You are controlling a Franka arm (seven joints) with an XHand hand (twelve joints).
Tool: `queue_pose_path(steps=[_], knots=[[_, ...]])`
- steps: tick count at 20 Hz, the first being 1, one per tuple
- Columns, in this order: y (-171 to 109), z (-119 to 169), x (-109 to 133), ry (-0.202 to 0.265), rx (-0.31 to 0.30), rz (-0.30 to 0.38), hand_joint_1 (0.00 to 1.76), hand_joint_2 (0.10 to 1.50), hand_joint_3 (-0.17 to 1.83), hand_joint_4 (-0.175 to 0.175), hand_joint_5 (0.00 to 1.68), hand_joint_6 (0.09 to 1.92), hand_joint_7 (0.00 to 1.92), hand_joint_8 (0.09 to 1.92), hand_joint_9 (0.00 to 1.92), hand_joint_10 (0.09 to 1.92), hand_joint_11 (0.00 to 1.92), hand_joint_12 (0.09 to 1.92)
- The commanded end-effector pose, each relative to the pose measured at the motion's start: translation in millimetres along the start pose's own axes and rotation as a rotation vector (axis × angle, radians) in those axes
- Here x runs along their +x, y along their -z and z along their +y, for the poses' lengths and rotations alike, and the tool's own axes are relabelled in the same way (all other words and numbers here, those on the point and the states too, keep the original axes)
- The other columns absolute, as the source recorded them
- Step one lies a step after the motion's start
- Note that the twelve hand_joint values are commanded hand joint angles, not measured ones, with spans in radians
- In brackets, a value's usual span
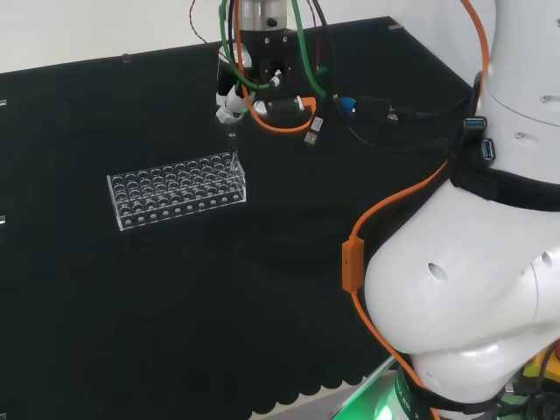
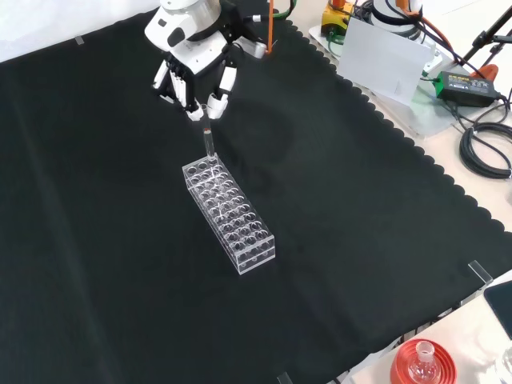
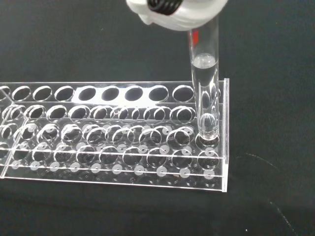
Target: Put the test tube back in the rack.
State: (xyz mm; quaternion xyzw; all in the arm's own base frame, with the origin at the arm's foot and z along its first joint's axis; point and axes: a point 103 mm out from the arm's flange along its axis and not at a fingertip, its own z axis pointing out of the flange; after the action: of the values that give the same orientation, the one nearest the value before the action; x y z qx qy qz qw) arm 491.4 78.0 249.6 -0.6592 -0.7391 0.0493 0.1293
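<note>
Wrist view, closest to you: the test tube [image 3: 205,93] is held upright over the clear rack [image 3: 113,142], at a hole at the rack's end row. Its rounded bottom is only just at the upper plate. Clear liquid fills the tube's lower part; a red mark shows near its top, just under the blurred white part of the hand [image 3: 177,12].

Front view: you see the rack [image 2: 230,216] lying on the black cloth [image 2: 360,200], long axis running from upper left to lower right. The test tube [image 2: 209,142] is held at the rack's far end. The hand [image 2: 192,76] is directly above, its fingers [image 2: 218,102] curled downward and pinched on the tube's top.

Head view: the rack [image 1: 178,189] sits left of the arm's white links, with the test tube [image 1: 233,149] at its right end and the hand [image 1: 234,98] closed on it from above.

At the front view's lower right edge, a small flask [image 2: 422,362] stands on a red stand [image 2: 404,364], off the cloth.
</note>
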Motion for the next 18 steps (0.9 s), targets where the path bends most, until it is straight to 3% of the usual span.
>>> queue_pose_path(steps=[1, 18], knots=[[1, 1, -1, 0.002, 0.003, 0.004, 1.42, 0.97, -0.01, -0.175, 1.27, 0.49, 1.42, 0.54, 1.26, 0.31, 0.48, 1.36], [-11, -4, 6, 0.008, 0.021, 0.017, 1.42, 0.97, -0.01, -0.175, 1.27, 0.49, 1.42, 0.54, 1.27, 0.31, 0.48, 1.36]])
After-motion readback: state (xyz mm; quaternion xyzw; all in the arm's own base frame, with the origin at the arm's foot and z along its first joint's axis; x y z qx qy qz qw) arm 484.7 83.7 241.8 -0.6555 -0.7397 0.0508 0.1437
